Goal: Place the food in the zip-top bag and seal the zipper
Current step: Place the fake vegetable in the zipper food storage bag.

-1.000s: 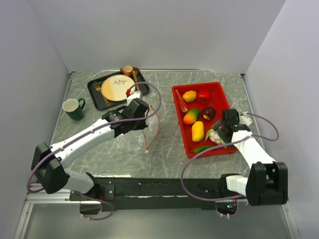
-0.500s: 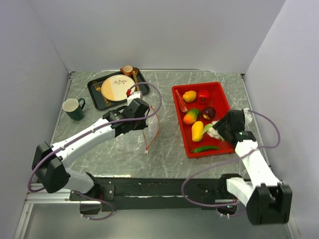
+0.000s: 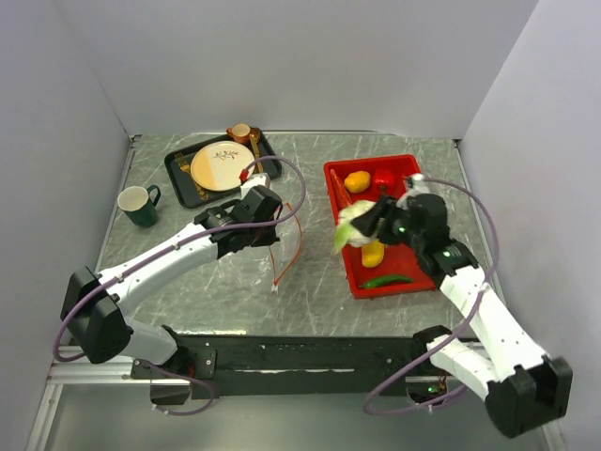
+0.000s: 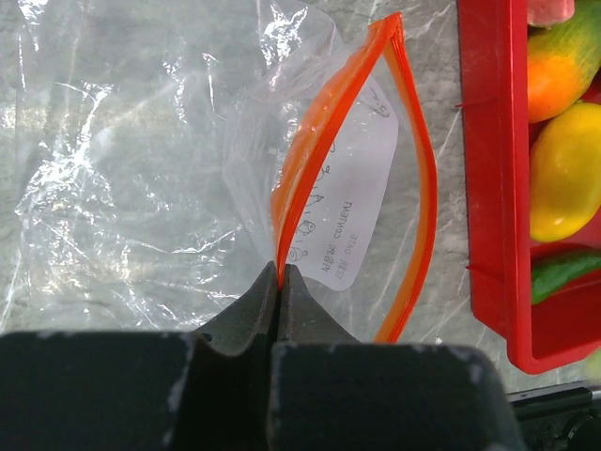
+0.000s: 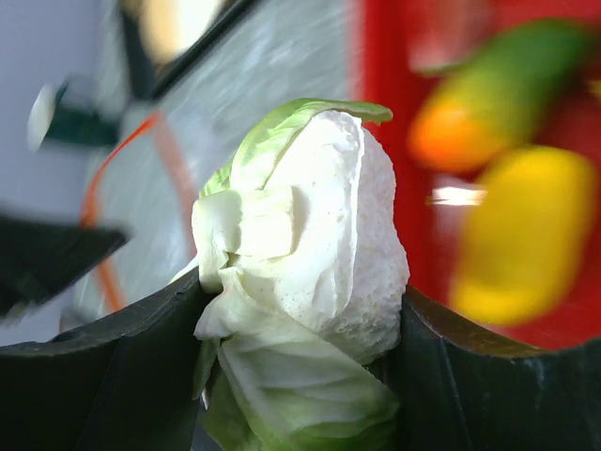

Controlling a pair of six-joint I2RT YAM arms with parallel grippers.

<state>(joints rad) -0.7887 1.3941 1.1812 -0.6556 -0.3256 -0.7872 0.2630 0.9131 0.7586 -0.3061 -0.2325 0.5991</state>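
Since a second ago, the cauliflower [image 3: 353, 229] has been lifted out of the red tray [image 3: 372, 161] and carried leftward by the right gripper [image 3: 366, 225], so that it is now held in the air over the tray's left rim. It is clamped between both fingers of that gripper, the jaws being closed against its white sides, as is seen plainly in the right wrist view.

The zip-top bag [image 4: 141, 188] is hanging just left of the tray. One lip of its zipper [image 4: 305, 150] is pinched by the fully closed left gripper [image 4: 280, 286], and the mouth is thereby held open as a narrow, leaf-shaped slit. The yellow mango [image 3: 373, 252] and the other pieces are left in the tray.

Trouble is most likely to be met at the mouth. The opening looks slim against the bulk of the cauliflower, so a lip could be caught and pushed down, the strip could be dragged out of the left gripper, or the piece could be dropped beside the bag. Because the film is limp, the mouth could also be collapsed by a slight sideways nudge.
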